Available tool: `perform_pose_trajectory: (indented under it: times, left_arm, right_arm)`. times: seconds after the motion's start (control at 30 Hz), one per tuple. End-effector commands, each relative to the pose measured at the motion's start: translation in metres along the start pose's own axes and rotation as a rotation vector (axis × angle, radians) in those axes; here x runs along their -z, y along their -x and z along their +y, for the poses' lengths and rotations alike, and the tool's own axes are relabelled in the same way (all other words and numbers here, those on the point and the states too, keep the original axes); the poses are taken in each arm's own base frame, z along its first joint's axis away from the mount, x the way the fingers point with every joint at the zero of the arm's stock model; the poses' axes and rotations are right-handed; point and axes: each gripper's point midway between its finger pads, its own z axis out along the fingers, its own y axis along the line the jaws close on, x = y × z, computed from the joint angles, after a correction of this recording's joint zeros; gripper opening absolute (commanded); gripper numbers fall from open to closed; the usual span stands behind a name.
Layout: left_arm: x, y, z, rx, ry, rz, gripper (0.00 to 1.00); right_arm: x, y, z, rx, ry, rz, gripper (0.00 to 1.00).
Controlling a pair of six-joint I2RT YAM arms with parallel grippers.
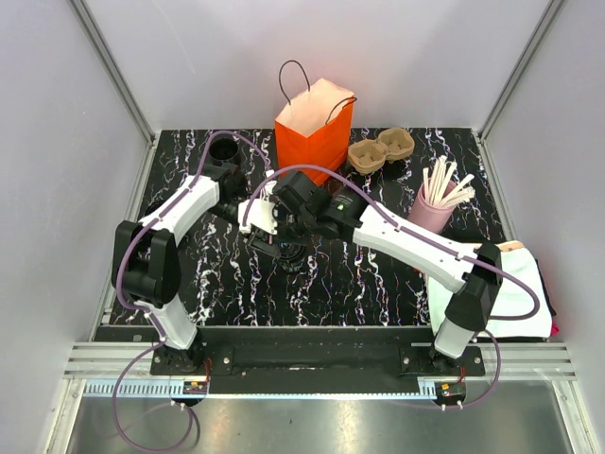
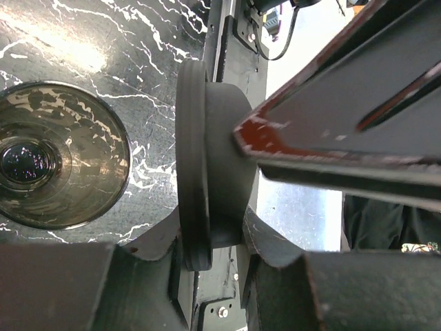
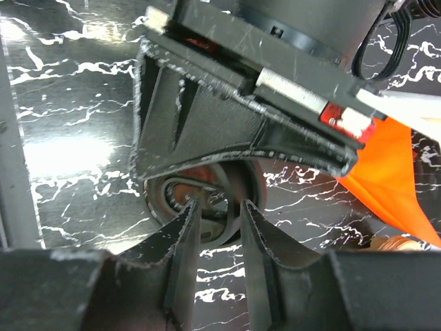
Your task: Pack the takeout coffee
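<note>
The takeout coffee is in two parts. Its round black lid [image 2: 200, 158] hangs on edge above the table, and my left gripper [image 2: 213, 238] is shut on its lower rim. The open black cup [image 2: 48, 155] stands on the marble just beside it, seen from above with a glossy inside. My right gripper [image 3: 220, 205] comes in from the other side. Its jaws are a narrow gap apart and are near the lid's rim [image 3: 229, 210], with the cup [image 3: 176, 194] behind them. In the top view both grippers, left [image 1: 267, 236] and right [image 1: 288, 236], meet at the table's middle.
An orange paper bag [image 1: 315, 132] stands open at the back centre, with a brown pulp tray [image 1: 380, 151] to its right. A pink cup of white sticks [image 1: 433, 208] is at the right. Another black cup [image 1: 223, 148] sits at the back left. White cloth [image 1: 515, 293] lies at the near right.
</note>
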Motion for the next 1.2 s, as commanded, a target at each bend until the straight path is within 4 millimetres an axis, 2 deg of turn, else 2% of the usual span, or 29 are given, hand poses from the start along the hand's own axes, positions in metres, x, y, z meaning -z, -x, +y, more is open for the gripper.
perform_pose_trajectory:
  times: [0.0, 0.3, 0.47, 0.7, 0.83, 0.87, 0.97, 1.0, 1.1, 1.17]
  left_arm:
    - [0.004, 0.011, -0.006, -0.041, -0.007, -0.036, 0.0]
    - [0.004, 0.011, -0.01, -0.051, -0.019, -0.043, 0.0]
    - [0.004, 0.01, -0.011, -0.055, -0.023, -0.044, 0.0]
    - [0.003, 0.011, -0.013, -0.059, -0.029, -0.046, 0.01]
    - [0.004, 0.011, -0.014, -0.064, -0.03, -0.05, 0.02]
    - [0.004, 0.011, -0.015, -0.067, -0.028, -0.049, 0.04]
    - [0.004, 0.011, -0.016, -0.08, -0.029, -0.05, 0.21]
    - [0.004, 0.01, -0.017, -0.081, -0.027, -0.049, 0.29]
    - [0.007, 0.01, -0.018, -0.1, -0.016, -0.051, 0.36]
    - [0.01, 0.012, -0.017, -0.109, -0.002, -0.059, 0.54]
  right_arm:
    - [-0.008, 0.009, -0.011, 0.012, -0.069, -0.013, 0.33]
    - [-0.013, -0.002, -0.017, 0.044, -0.108, 0.032, 0.29]
    - [-0.014, -0.01, -0.01, 0.067, -0.091, 0.049, 0.31]
    - [-0.015, -0.015, -0.013, 0.086, -0.121, 0.071, 0.32]
    - [-0.02, -0.015, -0.018, 0.084, -0.156, 0.074, 0.2]
    - [-0.021, -0.017, -0.018, 0.082, -0.158, 0.079, 0.12]
    - [-0.02, -0.016, -0.019, 0.07, -0.162, 0.076, 0.01]
    - [-0.019, -0.014, -0.018, 0.061, -0.159, 0.067, 0.0]
    - [-0.016, -0.013, -0.014, 0.039, -0.14, 0.06, 0.0]
    - [-0.013, -0.009, -0.011, 0.027, -0.121, 0.047, 0.0]
